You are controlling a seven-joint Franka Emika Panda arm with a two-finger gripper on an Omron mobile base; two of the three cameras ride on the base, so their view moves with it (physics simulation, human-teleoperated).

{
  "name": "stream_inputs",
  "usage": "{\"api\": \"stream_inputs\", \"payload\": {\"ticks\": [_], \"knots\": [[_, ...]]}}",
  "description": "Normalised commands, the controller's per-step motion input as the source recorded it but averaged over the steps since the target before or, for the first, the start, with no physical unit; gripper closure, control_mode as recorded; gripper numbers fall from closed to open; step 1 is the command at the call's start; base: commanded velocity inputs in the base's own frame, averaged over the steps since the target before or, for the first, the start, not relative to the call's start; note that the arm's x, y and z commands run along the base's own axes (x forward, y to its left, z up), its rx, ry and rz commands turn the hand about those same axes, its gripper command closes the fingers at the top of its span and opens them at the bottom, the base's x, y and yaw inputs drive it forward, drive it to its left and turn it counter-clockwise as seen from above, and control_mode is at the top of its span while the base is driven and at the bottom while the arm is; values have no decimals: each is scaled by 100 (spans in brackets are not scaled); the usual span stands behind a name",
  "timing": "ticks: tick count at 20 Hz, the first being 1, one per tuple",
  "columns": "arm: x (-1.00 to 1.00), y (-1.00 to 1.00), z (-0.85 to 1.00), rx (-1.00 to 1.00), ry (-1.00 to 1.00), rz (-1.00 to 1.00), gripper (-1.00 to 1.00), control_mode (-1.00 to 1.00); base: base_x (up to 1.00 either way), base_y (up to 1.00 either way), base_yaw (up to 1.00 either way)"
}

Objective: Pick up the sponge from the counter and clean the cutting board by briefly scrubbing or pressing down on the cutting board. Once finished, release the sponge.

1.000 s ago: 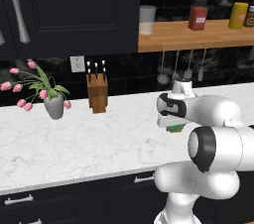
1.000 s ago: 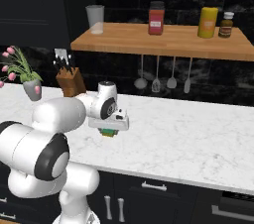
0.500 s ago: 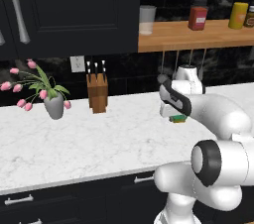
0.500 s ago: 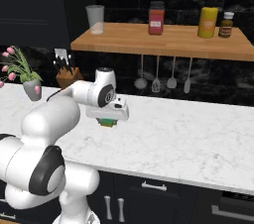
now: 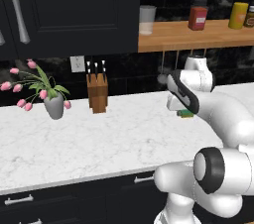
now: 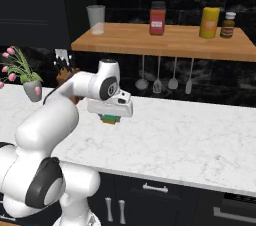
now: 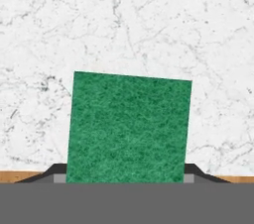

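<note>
My gripper is shut on the sponge, a small block with a green top over a yellow base. It hangs under the white hand a little above the counter. From the left base view the sponge peeks out below the hand, near the back of the counter. In the hand view the green sponge sits between my dark fingertips of the gripper, with white marble counter beyond it. A thin wooden strip shows at the bottom; I cannot tell whether it is the cutting board.
A knife block and a vase of pink tulips stand at the back left. The wall shelf carries a glass and jars, with utensils hanging under it. Marble stretches free to the right.
The arm has lifted the sponge up off the counter, slightly right in the left base view. The grip on it has stayed closed.
</note>
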Motion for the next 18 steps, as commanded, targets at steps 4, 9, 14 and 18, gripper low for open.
{"api": "stream_inputs", "payload": {"ticks": [4, 9, 14, 18], "knots": [[-35, 0, 39, 0, -5, -3, 100, -100, 0, 0, 0], [-6, 12, 53, 0, -5, 0, 100, -100, 0, 0, 0], [-12, 21, 34, -1, -1, 0, 100, -100, 0, 0, 0], [-17, 34, 16, -3, 0, 0, 100, -100, 0, 0, 0]]}}
